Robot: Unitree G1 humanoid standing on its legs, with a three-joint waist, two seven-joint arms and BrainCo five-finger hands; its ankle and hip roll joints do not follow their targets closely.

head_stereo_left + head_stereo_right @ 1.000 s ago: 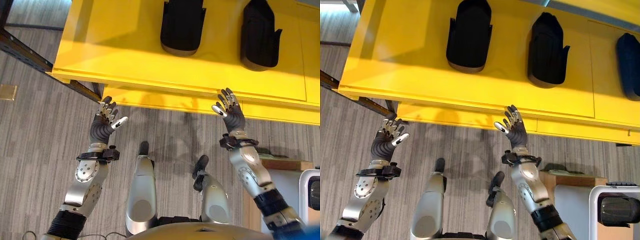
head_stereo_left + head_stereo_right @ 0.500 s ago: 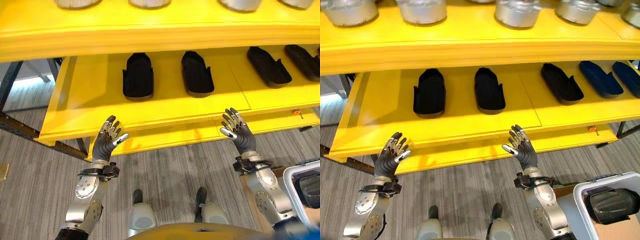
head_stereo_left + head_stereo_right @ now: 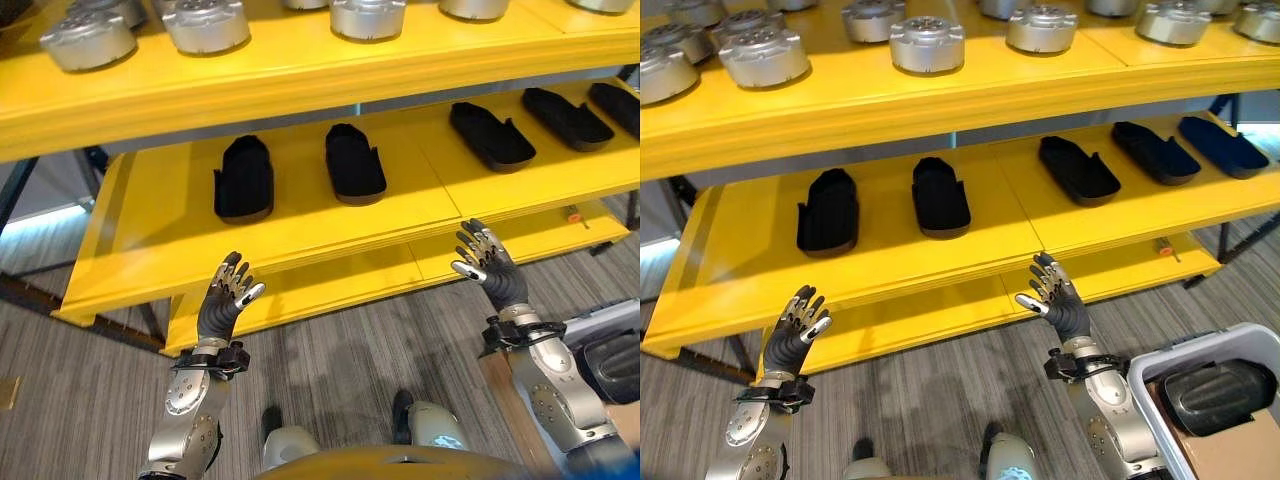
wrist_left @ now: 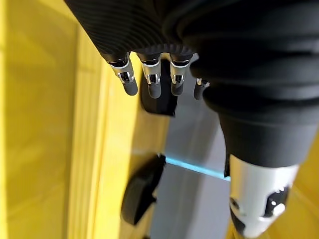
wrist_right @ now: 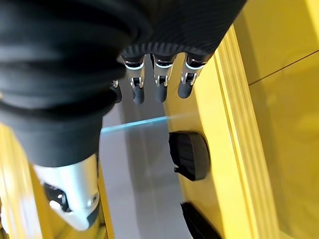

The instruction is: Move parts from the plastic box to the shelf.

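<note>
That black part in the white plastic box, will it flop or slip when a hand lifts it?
The black part looks like a rigid moulded shell, so probably stiff, not floppy. Its rounded, slightly glossy top may be slippery. It fills only part of the plastic box, and is likely fairly light.

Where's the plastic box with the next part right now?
In the right eye view the plastic box sits at lower right, beside the right hand, holding a dark part.

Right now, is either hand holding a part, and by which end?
Nothing is held. The left hand and right hand are both open and empty, raised in front of the yellow shelf. A dark part lies in the box.
</note>
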